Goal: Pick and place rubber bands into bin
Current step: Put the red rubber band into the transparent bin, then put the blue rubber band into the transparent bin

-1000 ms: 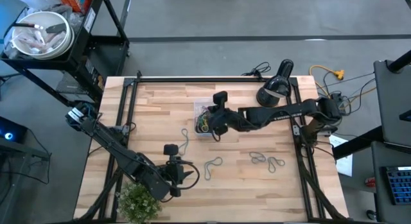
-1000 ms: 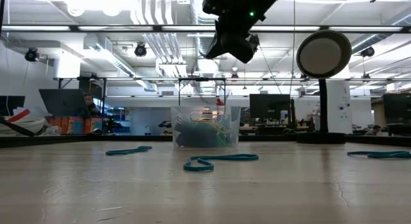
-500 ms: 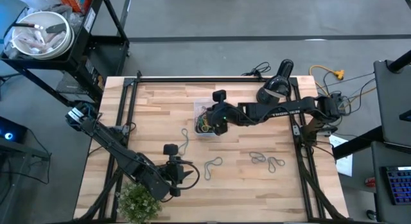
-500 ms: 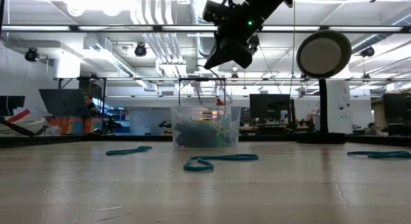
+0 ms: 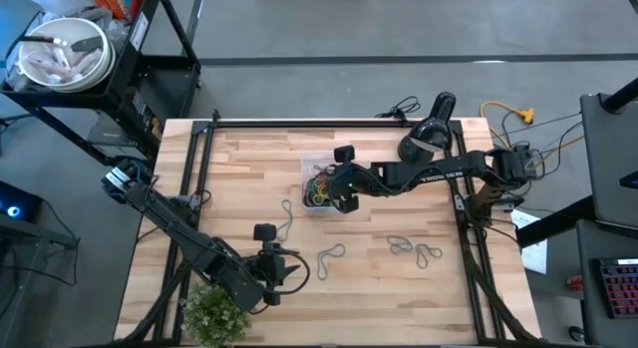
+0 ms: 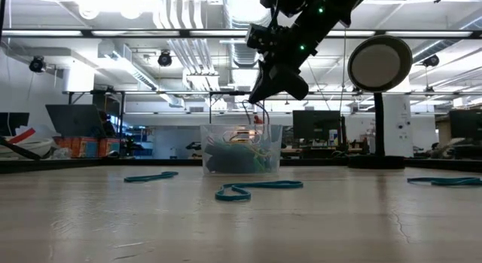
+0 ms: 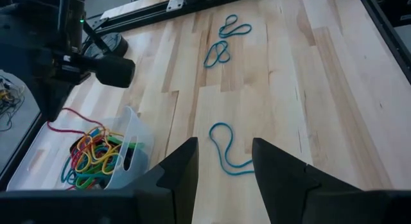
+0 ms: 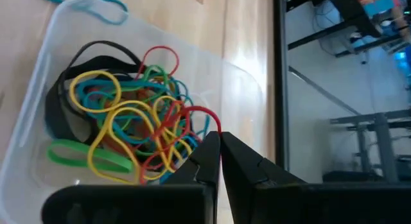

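Just above the clear bin (image 5: 321, 185), the right gripper (image 5: 342, 191) hangs with its fingers (image 8: 212, 161) pressed together on a red rubber band (image 8: 196, 121), whose loop trails down from the fingertips into the tub. In the low view the same gripper (image 6: 265, 88) sits over the bin's (image 6: 241, 148) rim with the thin red strand dangling below it. The bin stands near the middle of the table (image 5: 249, 159), a little toward its far edge, and holds a tangled heap of rubber bands (image 8: 122, 134) in yellow, red, green, blue and black. Loose bands lie on the wood outside it: a blue-green one (image 5: 286, 214) just beside the bin's near left corner, another (image 5: 331, 255) closer to the near edge, and a small cluster (image 5: 415, 249) toward the near right part of the table. The left gripper (image 5: 267, 250) waits raised near the table's near edge, well apart from the bin, its fingers (image 7: 183, 171) standing partly spread with nothing between them; past them the left wrist view shows a blue band (image 7: 225, 147) lying on the wood and two more (image 7: 226, 39) farther off. A small green plant (image 5: 213, 314) sits at the near left corner.
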Tool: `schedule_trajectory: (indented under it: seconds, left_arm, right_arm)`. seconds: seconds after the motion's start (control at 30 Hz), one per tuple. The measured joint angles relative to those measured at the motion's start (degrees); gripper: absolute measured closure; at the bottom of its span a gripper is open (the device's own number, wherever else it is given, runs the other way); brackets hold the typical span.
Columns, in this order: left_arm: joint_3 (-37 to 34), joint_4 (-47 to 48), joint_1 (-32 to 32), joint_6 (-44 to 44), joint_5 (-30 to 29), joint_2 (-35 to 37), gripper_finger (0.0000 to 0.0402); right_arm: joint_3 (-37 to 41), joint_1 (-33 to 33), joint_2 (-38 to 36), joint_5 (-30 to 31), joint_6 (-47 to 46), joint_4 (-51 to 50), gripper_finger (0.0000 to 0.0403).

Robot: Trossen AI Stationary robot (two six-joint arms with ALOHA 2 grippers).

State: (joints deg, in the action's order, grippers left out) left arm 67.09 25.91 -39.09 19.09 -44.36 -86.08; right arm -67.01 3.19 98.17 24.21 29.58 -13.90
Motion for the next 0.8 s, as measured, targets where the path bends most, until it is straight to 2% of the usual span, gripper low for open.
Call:
schedule_trajectory:
  seconds: [0.23,0.57,0.8]
  left_arm:
    - [0.0,0.0,0.0,0.0,0.0,0.0,0.027]
    - [0.0,0.0,0.0,0.0,0.0,0.0,0.027]
    - [0.0,0.0,0.0,0.0,0.0,0.0,0.027]
  right_arm:
    - [0.2,0.2,0.0,-3.9,0.1,0.7,0.0386]
    - [0.1,0.2,0.0,-3.7,-0.5,1.0,0.0321]
    - [0.1,0.2,0.0,-3.7,-0.7,0.9,0.03]
